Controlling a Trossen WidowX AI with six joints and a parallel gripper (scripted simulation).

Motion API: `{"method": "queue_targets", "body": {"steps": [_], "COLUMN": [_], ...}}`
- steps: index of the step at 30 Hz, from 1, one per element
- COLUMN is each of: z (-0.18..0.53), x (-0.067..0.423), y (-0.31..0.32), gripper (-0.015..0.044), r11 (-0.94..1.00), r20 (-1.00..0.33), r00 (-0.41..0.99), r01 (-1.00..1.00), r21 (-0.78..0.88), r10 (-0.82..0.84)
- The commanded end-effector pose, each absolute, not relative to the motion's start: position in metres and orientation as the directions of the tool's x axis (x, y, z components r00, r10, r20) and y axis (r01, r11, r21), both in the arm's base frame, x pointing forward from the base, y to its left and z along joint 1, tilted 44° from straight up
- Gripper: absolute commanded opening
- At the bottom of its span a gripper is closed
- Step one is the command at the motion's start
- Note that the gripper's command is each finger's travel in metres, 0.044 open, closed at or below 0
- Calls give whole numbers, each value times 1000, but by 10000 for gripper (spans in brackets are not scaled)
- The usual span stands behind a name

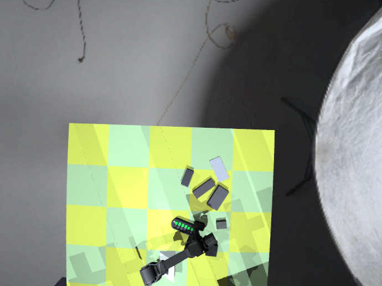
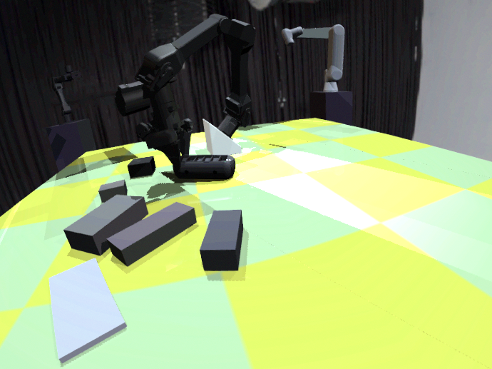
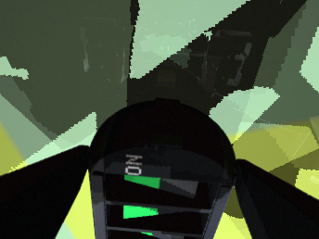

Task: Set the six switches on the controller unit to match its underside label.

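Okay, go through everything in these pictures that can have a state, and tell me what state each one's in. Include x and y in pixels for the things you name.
controller (image 1: 174,224) (image 2: 207,170) (image 3: 162,132): on its base, switches up, label hidden
switches (image 1: 184,225) (image 2: 207,158) (image 3: 140,211): green ends visible; which ends are pressed, cannot tell
end effector (image 1: 195,232) (image 2: 180,161) (image 3: 161,160): fingers apart, astride one end of the controller; gripping or not, cannot tell
pale board (image 1: 218,169) (image 2: 85,310): lying flat
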State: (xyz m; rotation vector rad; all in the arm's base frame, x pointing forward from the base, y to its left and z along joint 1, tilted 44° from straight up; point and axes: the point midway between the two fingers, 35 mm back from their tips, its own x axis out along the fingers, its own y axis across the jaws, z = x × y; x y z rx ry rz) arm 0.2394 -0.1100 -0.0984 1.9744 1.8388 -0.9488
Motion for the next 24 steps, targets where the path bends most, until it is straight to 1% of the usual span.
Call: {"method": "queue_targets", "body": {"steps": [1,24], "z": [-92,-74], "x": [241,245], "y": [-112,-115], "gripper": [336,336], "r11": [-154,-154], "r20": [-635,-669], "r00": [-23,-36], "r01": [963,963], "r21": [-223,-223], "r10": [772,742]}}
